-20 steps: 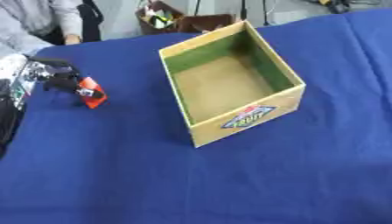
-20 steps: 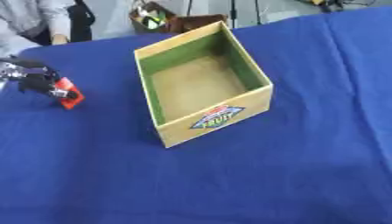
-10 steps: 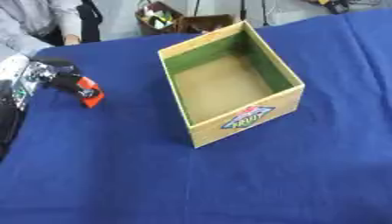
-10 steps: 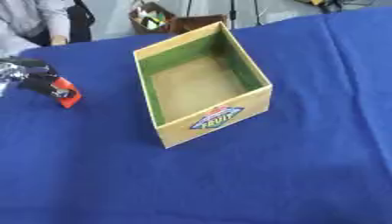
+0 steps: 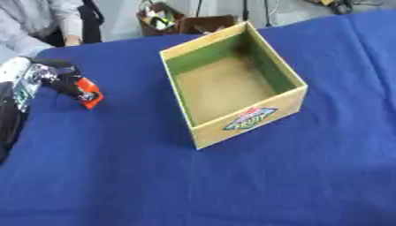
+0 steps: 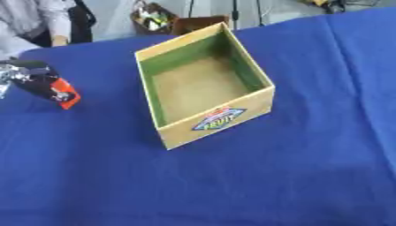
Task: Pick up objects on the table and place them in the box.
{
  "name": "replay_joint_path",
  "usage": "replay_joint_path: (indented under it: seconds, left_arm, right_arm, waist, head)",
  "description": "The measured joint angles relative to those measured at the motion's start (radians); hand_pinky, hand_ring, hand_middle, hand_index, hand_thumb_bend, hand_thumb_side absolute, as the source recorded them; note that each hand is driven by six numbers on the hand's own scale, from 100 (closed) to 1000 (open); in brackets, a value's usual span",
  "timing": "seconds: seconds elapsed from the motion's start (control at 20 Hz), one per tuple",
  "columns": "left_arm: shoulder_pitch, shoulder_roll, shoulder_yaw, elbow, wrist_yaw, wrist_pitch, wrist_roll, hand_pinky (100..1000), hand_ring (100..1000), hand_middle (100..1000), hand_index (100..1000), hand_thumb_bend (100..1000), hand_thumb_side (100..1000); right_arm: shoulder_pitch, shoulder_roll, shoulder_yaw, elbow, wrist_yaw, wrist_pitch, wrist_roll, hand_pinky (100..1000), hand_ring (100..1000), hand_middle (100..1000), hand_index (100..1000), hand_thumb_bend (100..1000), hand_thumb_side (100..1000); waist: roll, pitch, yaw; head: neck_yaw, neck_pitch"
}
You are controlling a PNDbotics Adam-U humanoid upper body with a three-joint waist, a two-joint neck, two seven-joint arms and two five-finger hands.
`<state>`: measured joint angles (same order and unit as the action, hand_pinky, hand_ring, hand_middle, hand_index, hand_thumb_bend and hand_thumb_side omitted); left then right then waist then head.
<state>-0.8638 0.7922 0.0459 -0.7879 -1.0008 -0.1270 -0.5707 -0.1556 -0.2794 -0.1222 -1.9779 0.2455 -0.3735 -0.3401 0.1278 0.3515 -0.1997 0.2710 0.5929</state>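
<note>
- At the left edge of the blue table [image 5: 232,185], the left hand [image 5: 55,76] was curled around a small orange-and-black object [image 5: 86,92], which sat at or just above the cloth; contact with the cloth could not be confirmed.
- The wooden box [image 5: 246,122] stood open and apparently empty, well apart to the right of the object.
- The right hand appeared in neither view.
- Judgement: the step in hand was closing the grip on the object. The lift and carry after it would be done well by raising the object above the box's near-left rim before crossing.
- Judgement: release should occur over the box floor, low inside the green walls, to avoid a bounce.
</note>
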Motion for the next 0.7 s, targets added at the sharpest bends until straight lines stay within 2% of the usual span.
replay_joint_path:
  seconds: [0.2, 0.25, 0.7]
  left_arm:
    - [0.001, -0.001, 0.000, 0.002, 0.022, 0.011, 0.011, 100, 378, 396, 423, 100, 484]
    - [0.001, -0.001, 0.000, 0.002, 0.024, 0.013, 0.013, 100, 323, 329, 354, 100, 272]
    - [-0.029, -0.001, 0.001, -0.112, 0.121, 0.036, 0.068, 100, 293, 293, 326, 100, 257]
  right_arm:
    - [0.000, 0.001, 0.000, 0.000, 0.000, 0.002, -0.002, 567, 406, 384, 588, 100, 641]
    - [0.000, 0.001, 0.000, 0.000, 0.000, 0.003, -0.003, 568, 406, 384, 586, 100, 640]
    - [0.010, 0.000, 0.000, 0.000, 0.000, 0.009, -0.008, 567, 407, 385, 586, 100, 641]
  waist:
    - [0.000, 0.000, -0.001]
    - [0.000, -0.001, -0.001]
    - [-0.001, -0.030, 0.016]
  head:
    - [0.000, 0.000]
    - [0.000, 0.000]
    - [-0.003, 0.013]
